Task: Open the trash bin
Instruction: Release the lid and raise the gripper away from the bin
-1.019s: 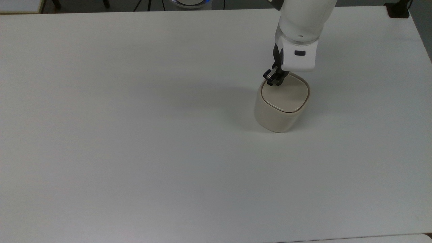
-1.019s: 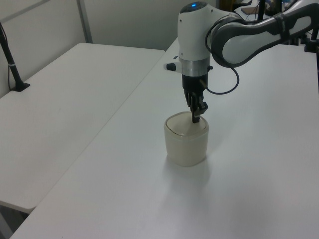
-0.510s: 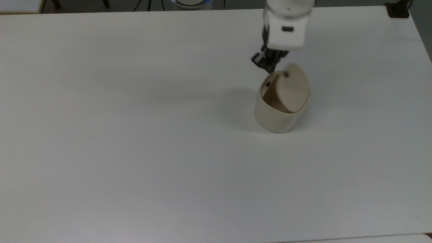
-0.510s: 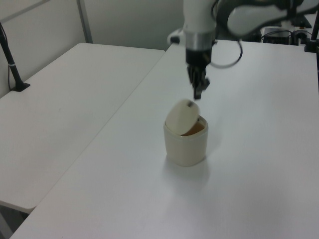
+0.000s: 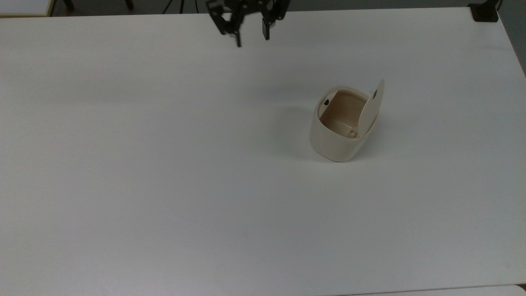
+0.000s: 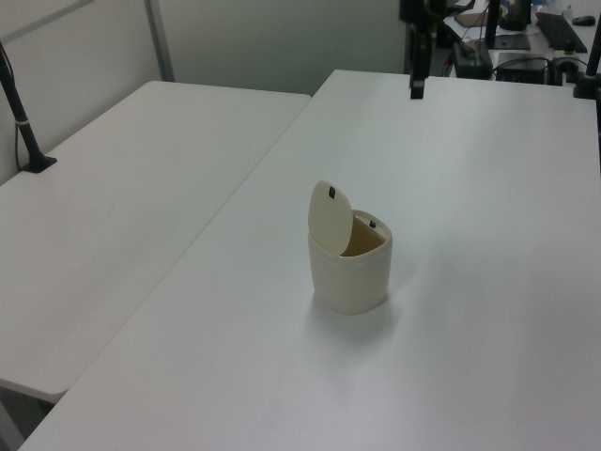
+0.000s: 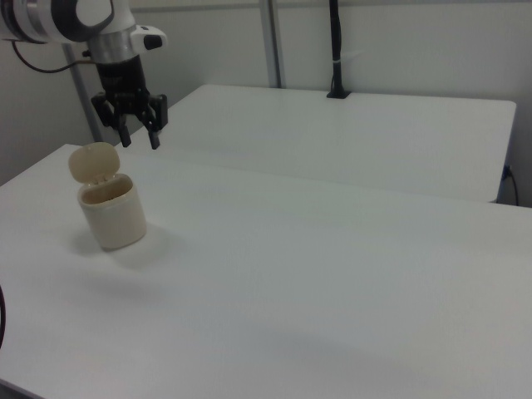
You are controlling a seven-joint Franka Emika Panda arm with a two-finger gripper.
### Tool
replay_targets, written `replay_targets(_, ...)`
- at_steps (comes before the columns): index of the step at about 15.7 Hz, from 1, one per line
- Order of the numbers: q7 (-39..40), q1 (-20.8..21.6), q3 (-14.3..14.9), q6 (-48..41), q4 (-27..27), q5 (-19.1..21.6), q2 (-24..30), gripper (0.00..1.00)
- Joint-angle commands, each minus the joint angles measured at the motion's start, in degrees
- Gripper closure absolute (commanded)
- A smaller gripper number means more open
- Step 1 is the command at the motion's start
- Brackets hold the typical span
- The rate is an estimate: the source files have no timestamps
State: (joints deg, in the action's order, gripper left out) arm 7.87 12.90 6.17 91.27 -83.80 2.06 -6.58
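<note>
Trash bin [image 5: 337,135] stands on the white counter [image 5: 164,185], toward the top view's right and a bit above mid-height; in the left view it is near the middle [image 6: 349,274], in the right view at the far left [image 7: 112,214]. Lid [image 5: 372,107] is swung up on its hinge, close to upright, on the top view's right side of the bin; in the left view the lid [image 6: 330,217] stands on the bin's left side. Inside of the bin shows tan. Small black button [image 5: 326,102] sits at the rim on the top view's upper left of the opening.

Gripper [image 5: 250,38] is up at the top view's upper edge, well apart from the bin, above the counter. Fingers [image 5: 266,29] spread wide, holding nothing. In the right view the gripper [image 7: 139,138] hangs above and just right of the lid, fingers apart.

Change: one second ago the lid was flat and shut with the fingertips pressing at the button corner. Half a second ago the lid was partly raised and the gripper had lifted just clear. Now the lid is fully up, and the gripper has moved far off to the top view's upper left and opened up.
</note>
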Motion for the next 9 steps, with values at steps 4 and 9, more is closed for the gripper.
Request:
replay_targets(4,-13.0,-6.7,-3.4,-2.1,-3.5,-5.9,3.2,0.0)
replay_targets(9,-13.0,-7.2,-3.4,-1.4,-3.6,-5.8,3.1,0.0)
